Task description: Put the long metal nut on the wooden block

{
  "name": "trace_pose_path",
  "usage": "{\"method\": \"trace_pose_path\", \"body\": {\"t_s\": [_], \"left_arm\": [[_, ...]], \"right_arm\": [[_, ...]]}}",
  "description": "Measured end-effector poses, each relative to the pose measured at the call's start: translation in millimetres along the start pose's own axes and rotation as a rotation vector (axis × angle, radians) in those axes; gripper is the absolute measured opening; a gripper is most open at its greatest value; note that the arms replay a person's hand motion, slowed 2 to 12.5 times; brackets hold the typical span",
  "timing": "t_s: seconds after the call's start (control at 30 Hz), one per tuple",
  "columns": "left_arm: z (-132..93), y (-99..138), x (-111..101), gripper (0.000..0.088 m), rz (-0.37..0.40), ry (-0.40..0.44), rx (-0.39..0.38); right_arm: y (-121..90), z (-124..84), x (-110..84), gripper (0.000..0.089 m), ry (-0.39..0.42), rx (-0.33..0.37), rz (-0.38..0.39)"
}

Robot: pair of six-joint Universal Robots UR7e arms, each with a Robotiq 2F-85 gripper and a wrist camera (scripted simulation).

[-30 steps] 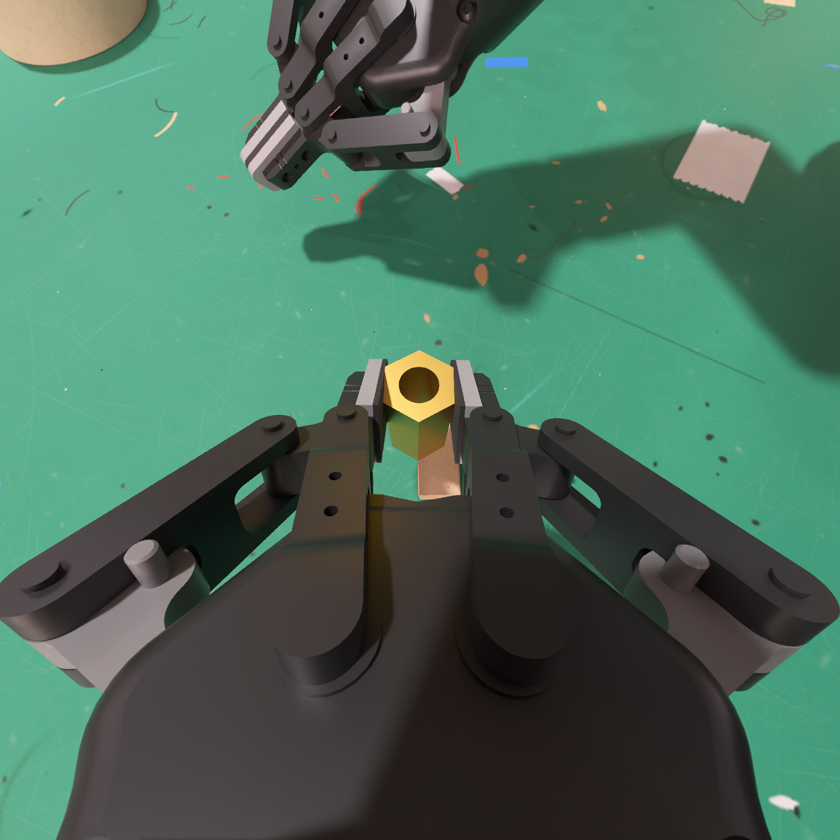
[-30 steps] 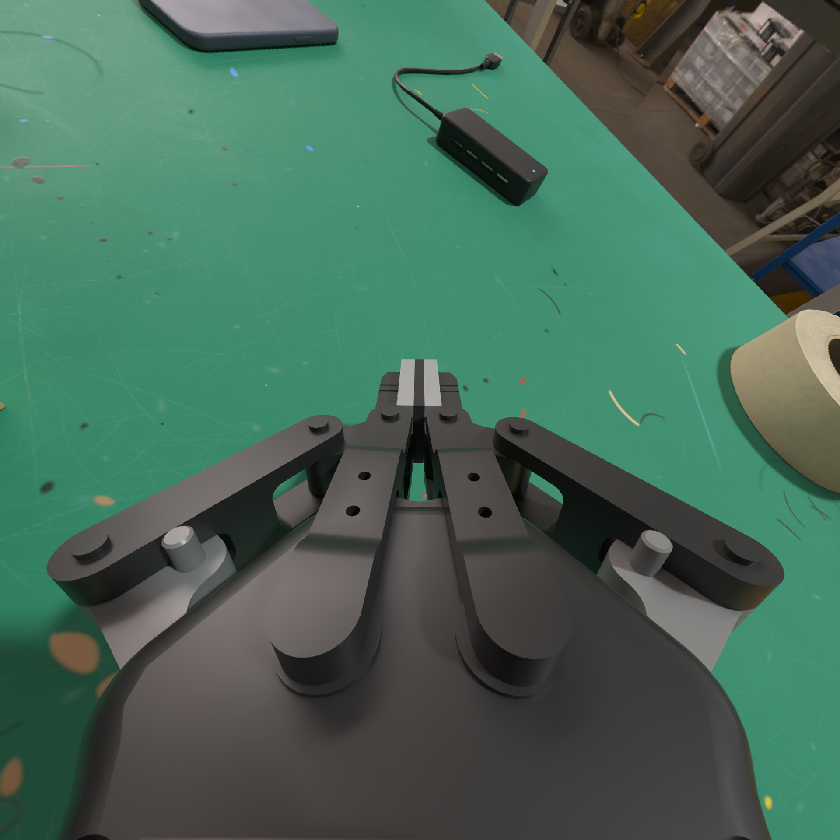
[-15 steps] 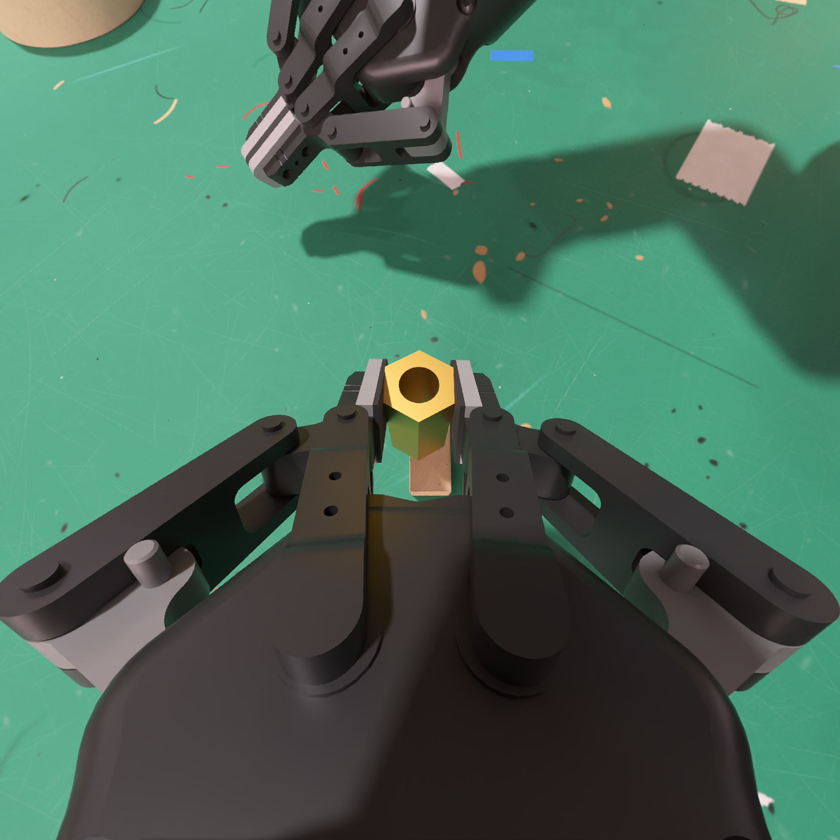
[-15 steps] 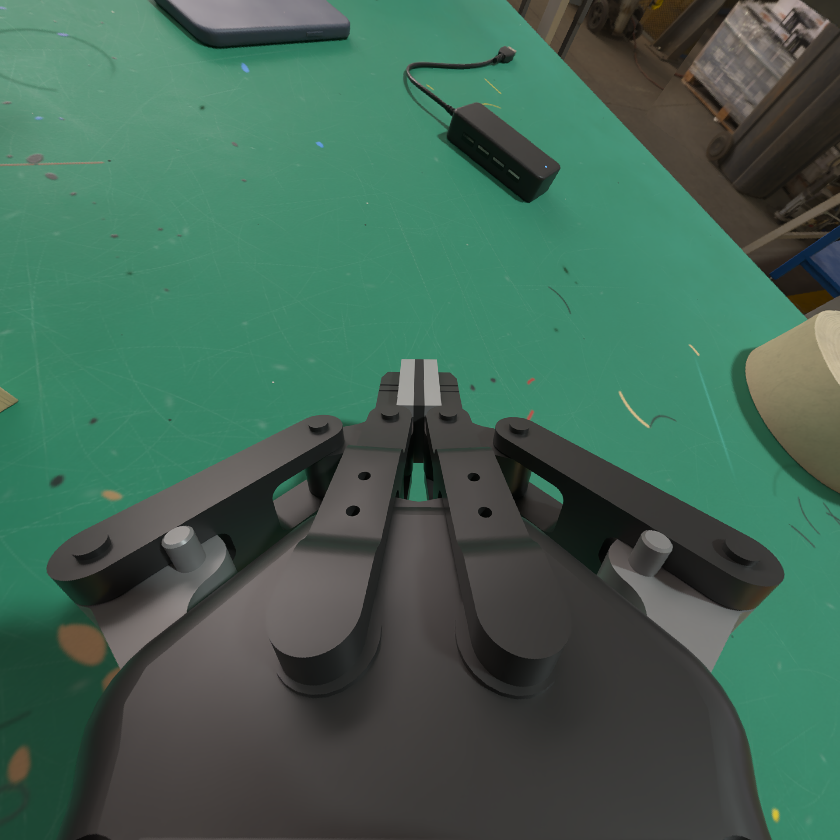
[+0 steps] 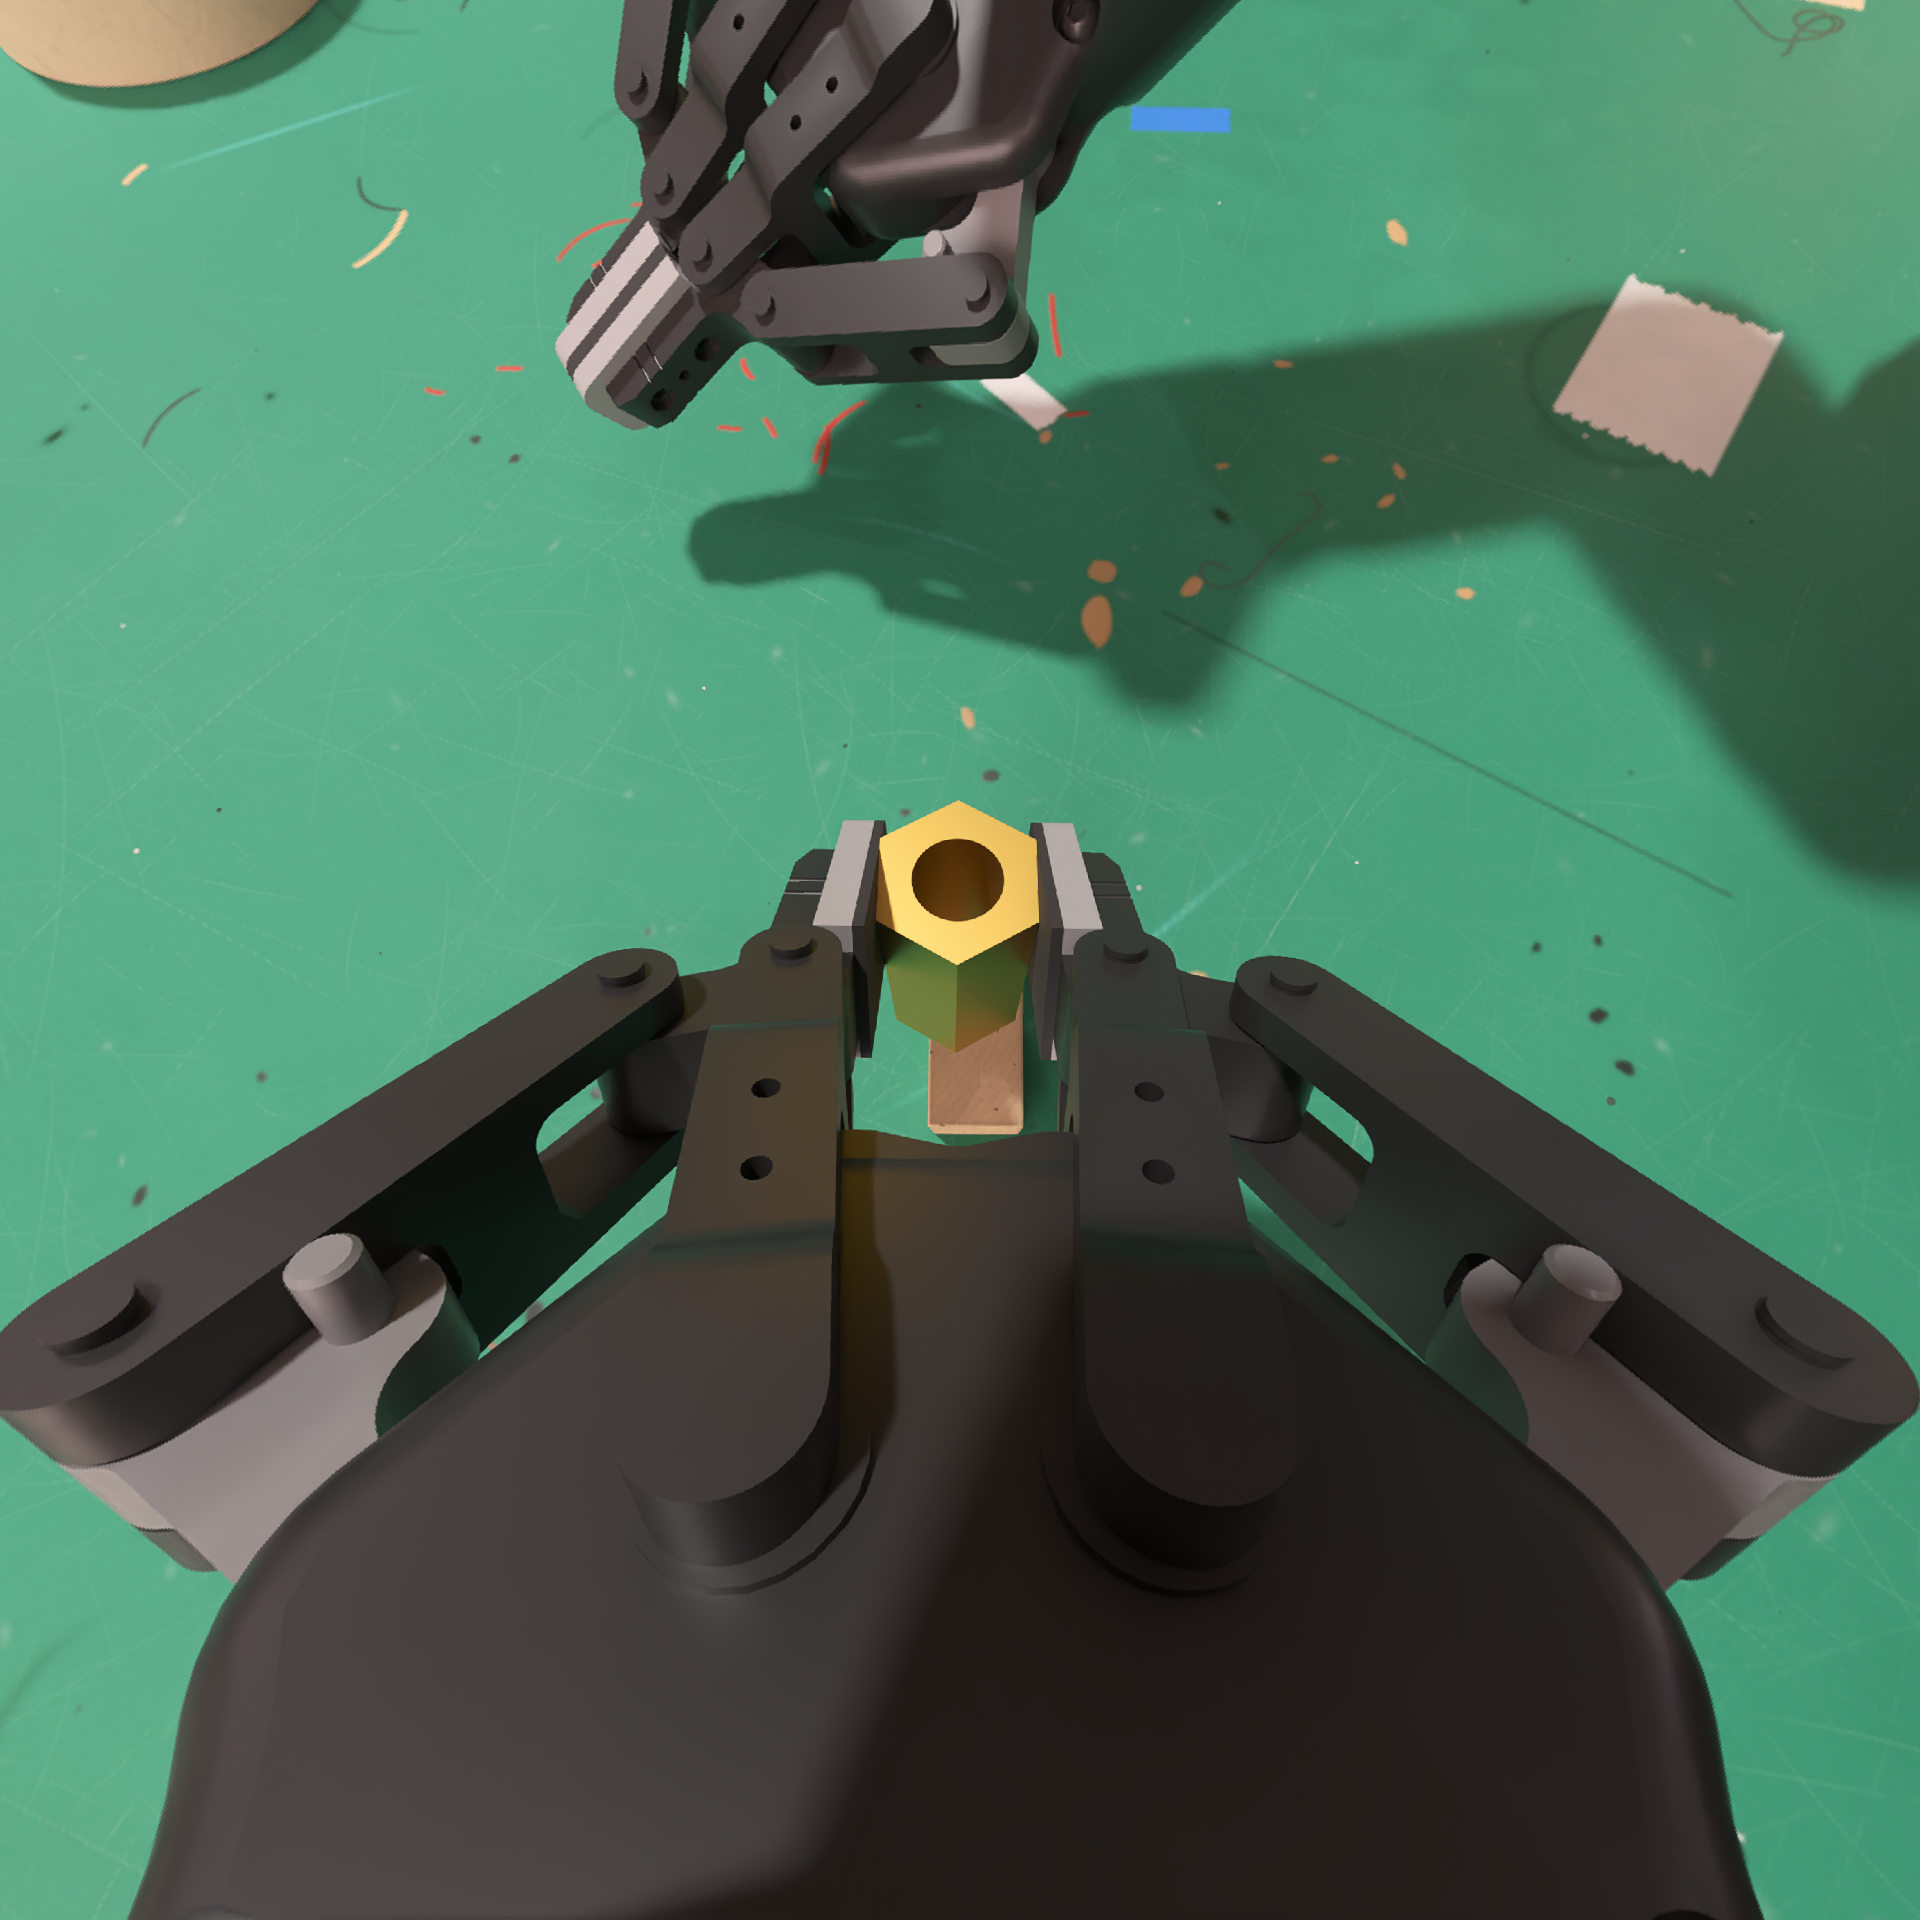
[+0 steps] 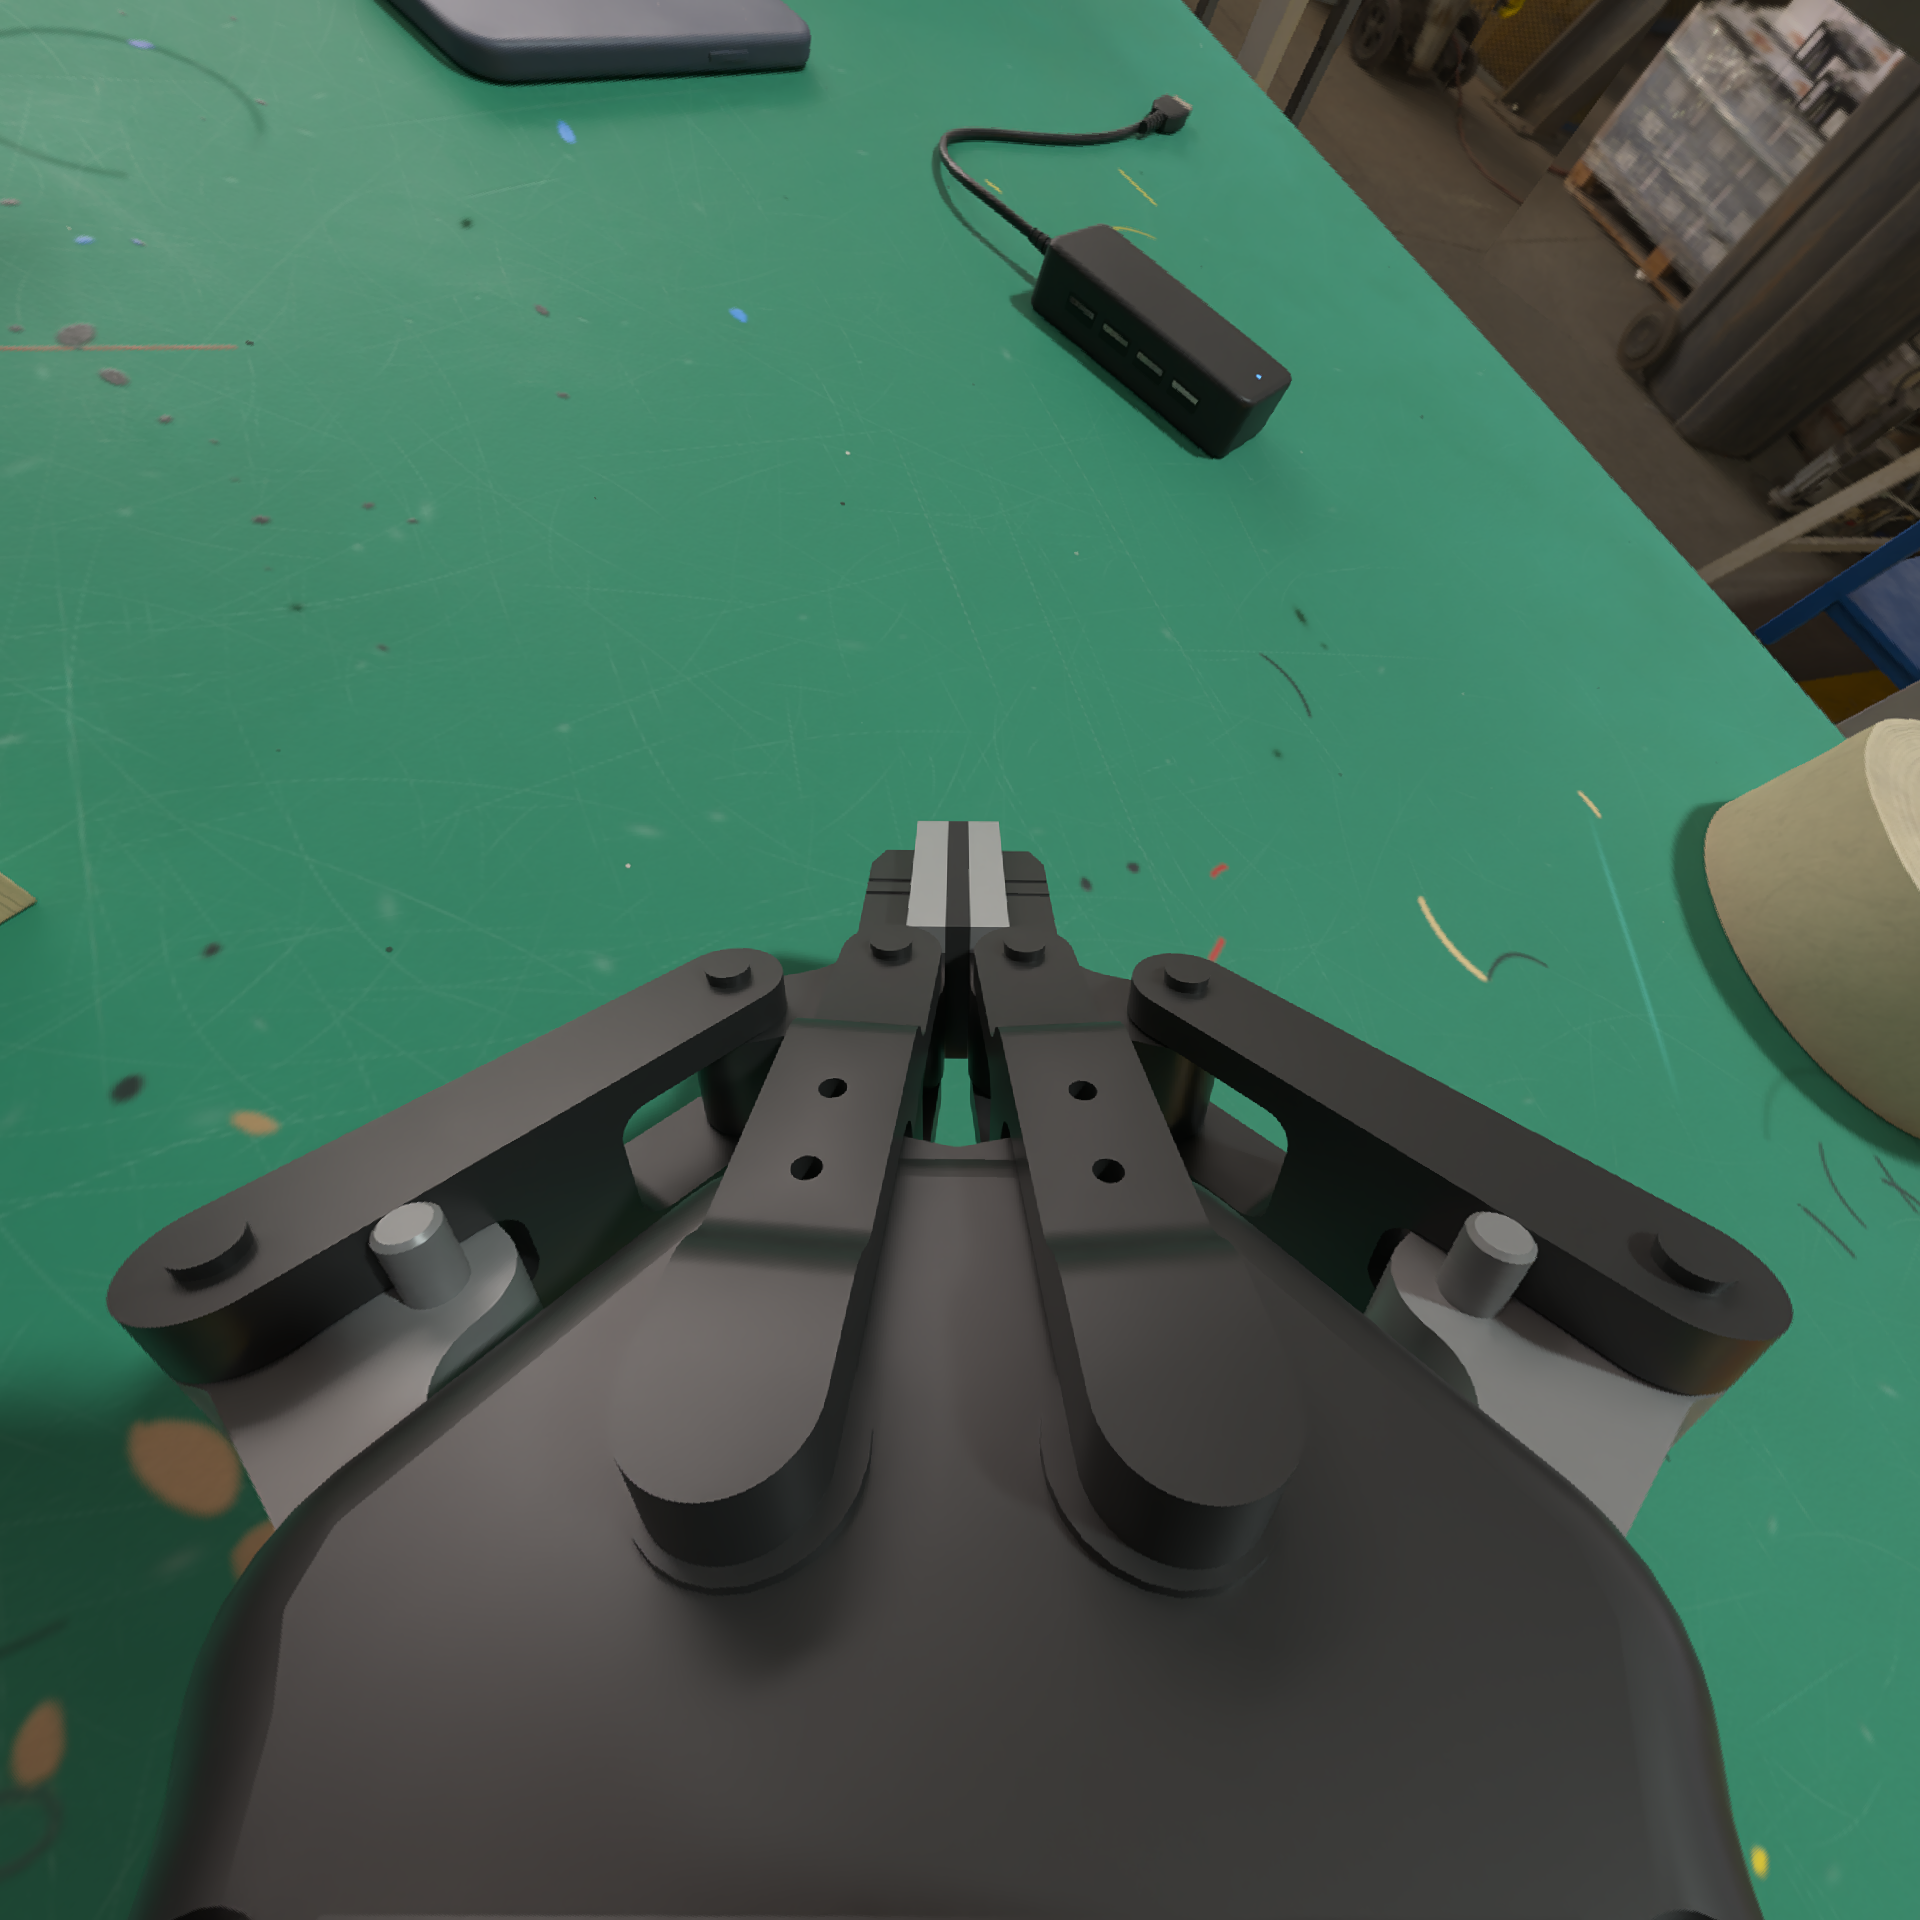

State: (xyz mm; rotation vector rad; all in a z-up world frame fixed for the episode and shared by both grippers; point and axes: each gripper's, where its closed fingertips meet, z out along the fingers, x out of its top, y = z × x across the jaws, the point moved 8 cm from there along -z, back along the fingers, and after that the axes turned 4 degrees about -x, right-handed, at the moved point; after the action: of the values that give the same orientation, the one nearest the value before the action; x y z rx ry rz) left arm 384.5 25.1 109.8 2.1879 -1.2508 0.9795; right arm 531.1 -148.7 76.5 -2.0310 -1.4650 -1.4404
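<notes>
The long metal nut [image 5: 957, 914] is clamped upright between the left gripper [image 5: 957, 883] pads at frame centre; the wooden block [image 5: 975, 1086] is seen directly beneath it, contact undetermined. The right gripper [image 6: 957, 873] is fully closed and empty, at upper centre of the left wrist view over the green table [image 5: 416, 675].

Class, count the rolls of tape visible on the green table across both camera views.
1: a tan tape roll at the table's right edge; the left wrist view shows it top left. Others may lie outside view.

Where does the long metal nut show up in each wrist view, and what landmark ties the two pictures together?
Left wrist view: long metal nut at centre, upright, clamped in the left hand.
Right wrist view: not in it.
Shared landmark: the tan tape roll, top left in the left view, right edge in the right view.
</notes>
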Motion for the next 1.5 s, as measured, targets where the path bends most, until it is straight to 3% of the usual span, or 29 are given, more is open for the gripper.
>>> {"method": "trace_pose_path", "body": {"t_s": [1.5], "left_arm": [[2.4, 2.8, -3.1, 0.0241, -0.001, -0.054, -0.001]], "right_arm": [[-2.5, 0.4, -0.7, 0.0, -0.013, -0.002, -0.025]]}}
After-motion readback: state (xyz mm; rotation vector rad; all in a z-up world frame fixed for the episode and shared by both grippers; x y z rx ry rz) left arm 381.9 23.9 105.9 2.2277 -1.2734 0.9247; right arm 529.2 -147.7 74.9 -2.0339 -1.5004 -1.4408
